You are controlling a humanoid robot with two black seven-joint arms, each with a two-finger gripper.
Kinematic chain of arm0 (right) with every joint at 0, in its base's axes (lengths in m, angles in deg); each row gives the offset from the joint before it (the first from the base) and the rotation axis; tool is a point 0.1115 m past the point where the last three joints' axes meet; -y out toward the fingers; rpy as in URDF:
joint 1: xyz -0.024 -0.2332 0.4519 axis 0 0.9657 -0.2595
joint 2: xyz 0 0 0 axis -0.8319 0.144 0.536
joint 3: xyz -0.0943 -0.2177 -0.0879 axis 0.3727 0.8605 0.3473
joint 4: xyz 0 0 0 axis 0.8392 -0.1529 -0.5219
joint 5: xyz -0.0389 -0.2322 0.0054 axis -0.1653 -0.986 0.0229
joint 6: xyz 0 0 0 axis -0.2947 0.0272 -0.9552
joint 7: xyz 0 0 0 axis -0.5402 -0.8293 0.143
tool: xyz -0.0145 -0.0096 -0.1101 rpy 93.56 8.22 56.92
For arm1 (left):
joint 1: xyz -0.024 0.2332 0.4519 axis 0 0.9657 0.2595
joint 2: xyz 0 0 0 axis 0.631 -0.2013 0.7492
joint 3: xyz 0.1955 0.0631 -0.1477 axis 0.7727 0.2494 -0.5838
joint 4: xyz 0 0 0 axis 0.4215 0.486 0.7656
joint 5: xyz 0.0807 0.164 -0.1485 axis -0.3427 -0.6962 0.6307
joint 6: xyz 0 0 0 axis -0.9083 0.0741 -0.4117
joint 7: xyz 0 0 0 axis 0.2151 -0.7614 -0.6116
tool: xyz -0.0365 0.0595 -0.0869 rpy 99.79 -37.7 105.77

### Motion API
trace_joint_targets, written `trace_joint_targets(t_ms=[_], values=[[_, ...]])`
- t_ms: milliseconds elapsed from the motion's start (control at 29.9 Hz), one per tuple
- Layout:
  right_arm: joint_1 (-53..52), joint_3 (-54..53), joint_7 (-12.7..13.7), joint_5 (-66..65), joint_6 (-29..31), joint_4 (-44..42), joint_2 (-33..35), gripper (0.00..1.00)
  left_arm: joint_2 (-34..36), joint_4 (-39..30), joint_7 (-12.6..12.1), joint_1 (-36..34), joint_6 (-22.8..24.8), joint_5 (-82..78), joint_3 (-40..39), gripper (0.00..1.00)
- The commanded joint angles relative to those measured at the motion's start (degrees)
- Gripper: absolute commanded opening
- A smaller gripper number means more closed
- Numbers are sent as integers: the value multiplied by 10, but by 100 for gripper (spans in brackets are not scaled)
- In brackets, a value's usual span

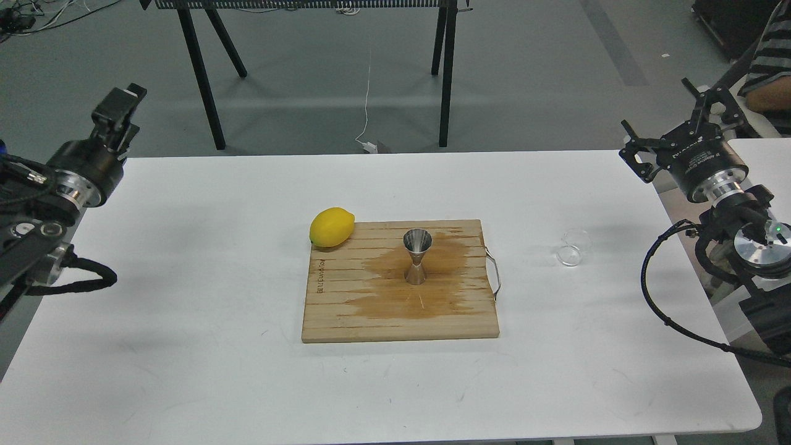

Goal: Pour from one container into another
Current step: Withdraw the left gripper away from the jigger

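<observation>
Table [185, 346] edge nearest, white, bare at front. Board [346, 309] mid-table, wood, dark wet stain around its centre, metal handle on the right edge. Left gripper [117, 111] hovers over the table's far-left corner, fingers edge-on: can't tell spread or closed. Right gripper [670, 127] off the far-right corner, fingers spread, holding nothing. Lemon [332, 227] on the board's far-left corner, well apart from both grippers. Jigger [417, 256] upright on the stain, long axis vertical, wide mouth up, shiny steel hourglass; roughly midway between the grippers. Cup [571, 249] on bare table right of the board, nearer than the right fingers and to their left; clear, thin-rimmed; can't tell upright or on its side.
</observation>
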Motion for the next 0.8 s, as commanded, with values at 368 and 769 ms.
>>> trace_joint_targets(t_ms=[368,769], values=[[83,-10,1,8,-19,166,95,99,-150,258,3,-111,282,257,-7,94],[315,-134,-1,79,-12,270,141,99,-147,258,4,-116,278,268,-6,99]])
